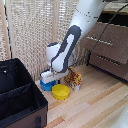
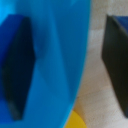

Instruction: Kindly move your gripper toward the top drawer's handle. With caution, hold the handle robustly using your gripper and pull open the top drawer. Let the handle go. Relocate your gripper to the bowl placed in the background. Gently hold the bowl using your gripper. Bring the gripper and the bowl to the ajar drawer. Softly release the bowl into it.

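The blue bowl (image 1: 45, 86) rests on the wooden floor at the foot of a slatted wall, and it fills much of the wrist view (image 2: 60, 45). My gripper (image 1: 47, 80) is down on it, open, with its fingers astride the bowl's wall (image 2: 67, 65). One dark finger (image 2: 15, 65) is over the bowl's inside. The other finger (image 2: 117, 65) is outside, above the floor. The top drawer (image 1: 110, 45) of the brown dresser is at the exterior view's right, with its pale handle (image 1: 100, 39). A dark gap shows above the drawer front, so the drawer looks pulled out.
A yellow bowl (image 1: 61, 91) lies just beside the blue one, and its edge shows in the wrist view (image 2: 75, 120). A patterned snack bag (image 1: 75, 78) stands by it. A large black box (image 1: 20, 97) fills the exterior view's lower left. A lower drawer (image 1: 112, 64) sits under the top one.
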